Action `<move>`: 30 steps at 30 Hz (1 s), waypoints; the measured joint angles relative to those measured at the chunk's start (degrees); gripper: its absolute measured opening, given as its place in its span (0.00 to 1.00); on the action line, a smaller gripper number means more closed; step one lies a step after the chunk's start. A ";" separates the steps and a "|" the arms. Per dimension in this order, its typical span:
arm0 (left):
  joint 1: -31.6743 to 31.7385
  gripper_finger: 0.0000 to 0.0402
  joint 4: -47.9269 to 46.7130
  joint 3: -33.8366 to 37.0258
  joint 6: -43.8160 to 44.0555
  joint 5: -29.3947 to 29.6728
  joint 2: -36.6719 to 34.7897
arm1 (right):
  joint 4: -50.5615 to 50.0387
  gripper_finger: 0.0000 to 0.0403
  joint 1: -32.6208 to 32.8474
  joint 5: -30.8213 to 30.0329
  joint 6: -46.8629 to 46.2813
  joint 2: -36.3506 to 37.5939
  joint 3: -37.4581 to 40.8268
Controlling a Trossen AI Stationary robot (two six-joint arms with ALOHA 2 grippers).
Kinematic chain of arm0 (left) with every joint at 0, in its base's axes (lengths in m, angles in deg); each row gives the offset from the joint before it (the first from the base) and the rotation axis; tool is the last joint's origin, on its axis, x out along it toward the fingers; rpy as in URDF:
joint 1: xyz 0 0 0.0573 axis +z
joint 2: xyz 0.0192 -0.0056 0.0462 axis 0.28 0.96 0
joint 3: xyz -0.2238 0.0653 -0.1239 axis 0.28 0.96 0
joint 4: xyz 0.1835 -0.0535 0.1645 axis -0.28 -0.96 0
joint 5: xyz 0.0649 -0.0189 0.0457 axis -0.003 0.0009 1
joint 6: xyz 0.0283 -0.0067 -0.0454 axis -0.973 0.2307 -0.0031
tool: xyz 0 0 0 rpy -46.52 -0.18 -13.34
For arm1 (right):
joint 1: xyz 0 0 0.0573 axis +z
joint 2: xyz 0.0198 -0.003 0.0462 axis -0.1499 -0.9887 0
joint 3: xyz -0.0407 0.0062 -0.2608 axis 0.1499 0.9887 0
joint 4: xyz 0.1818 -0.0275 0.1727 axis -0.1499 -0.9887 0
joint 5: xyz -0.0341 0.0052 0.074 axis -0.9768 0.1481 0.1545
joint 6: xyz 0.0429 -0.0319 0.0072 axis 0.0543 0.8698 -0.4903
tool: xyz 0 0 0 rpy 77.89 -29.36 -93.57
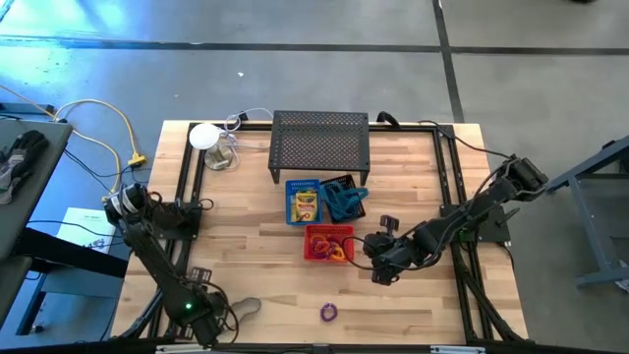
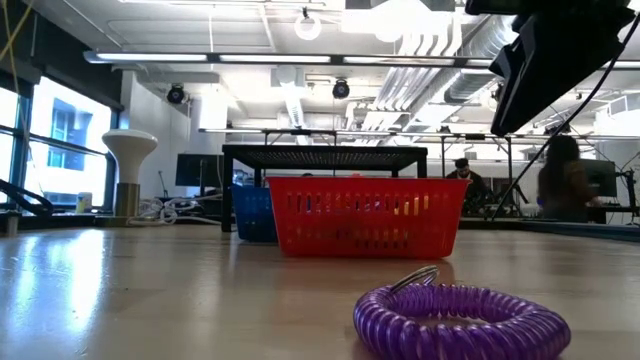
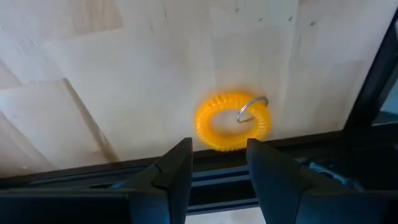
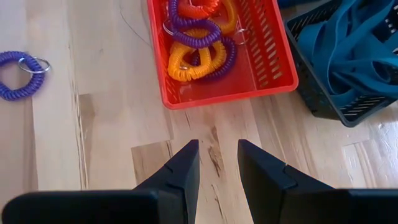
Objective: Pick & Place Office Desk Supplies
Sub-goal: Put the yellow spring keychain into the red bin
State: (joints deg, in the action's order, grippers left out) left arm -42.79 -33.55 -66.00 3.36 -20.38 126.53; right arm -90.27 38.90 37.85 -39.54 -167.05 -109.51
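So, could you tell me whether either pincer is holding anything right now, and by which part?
Nothing is held. The left pincer stands open near the yellow ring; the right pincer is open and empty near the red bin.

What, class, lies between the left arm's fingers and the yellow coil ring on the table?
Nothing visible. In the left wrist view the left gripper has its fingers apart, with the yellow coil ring lying just beyond them on bare wooden table. Only the ring's own metal key loop rests on it.
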 joint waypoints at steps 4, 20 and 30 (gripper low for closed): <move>-0.96 0.36 -1.40 0.74 -0.59 0.08 0.00 | 0.40 0.24 0.00 0.00 0.42 0.00 0.00; -2.27 0.36 7.57 7.60 1.02 2.47 0.02 | 0.81 0.24 0.00 0.00 0.43 0.00 0.00; -2.25 0.28 13.81 11.78 9.73 -1.58 0.15 | 0.81 0.24 0.00 0.00 0.42 0.00 -0.02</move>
State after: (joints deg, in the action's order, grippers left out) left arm -45.03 -19.74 -54.22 13.09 -21.96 126.68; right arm -89.46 38.90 37.85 -39.13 -167.05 -109.53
